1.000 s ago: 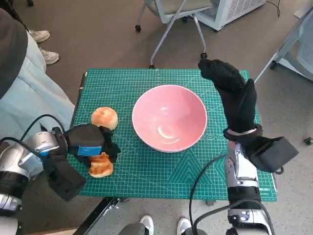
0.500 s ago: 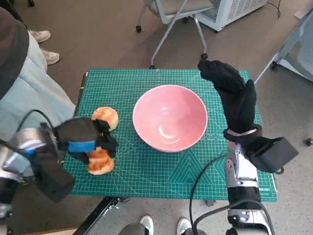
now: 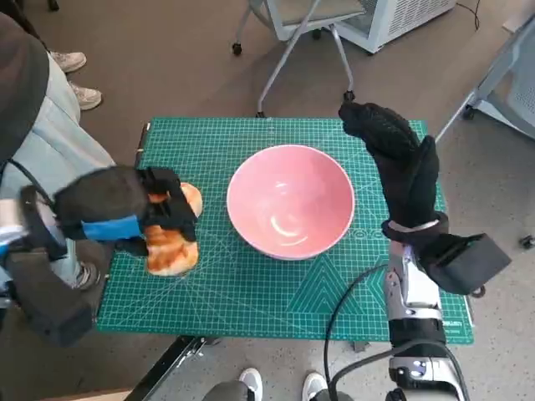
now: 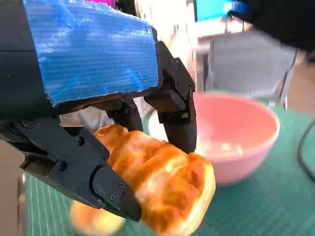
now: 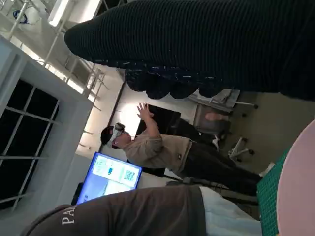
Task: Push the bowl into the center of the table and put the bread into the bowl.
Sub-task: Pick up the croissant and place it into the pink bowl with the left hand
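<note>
A pink bowl [image 3: 290, 201] stands empty near the middle of the green cutting mat [image 3: 276, 292]; it also shows as the pink bowl [image 4: 236, 132] in the left wrist view. My left hand [image 3: 125, 213] grips a golden bread piece [image 3: 171, 251] and holds it above the mat's left side, left of the bowl. That bread [image 4: 157, 182] sits between the black fingers [image 4: 172, 105]. A second round bread [image 3: 191, 197] lies on the mat just behind it, partly hidden. My right hand [image 3: 397, 159] hovers by the bowl's right rim, fingers stretched out and holding nothing.
A person in pale trousers stands at the left [image 3: 42, 125], shoes [image 3: 71, 75] on the floor. A chair base [image 3: 288, 42] stands beyond the table's far edge. Another person [image 5: 162, 147] shows in the right wrist view.
My left hand has lifted the bread off the mat and risen, moving slightly away from me. The bowl and my right hand have stayed put.
</note>
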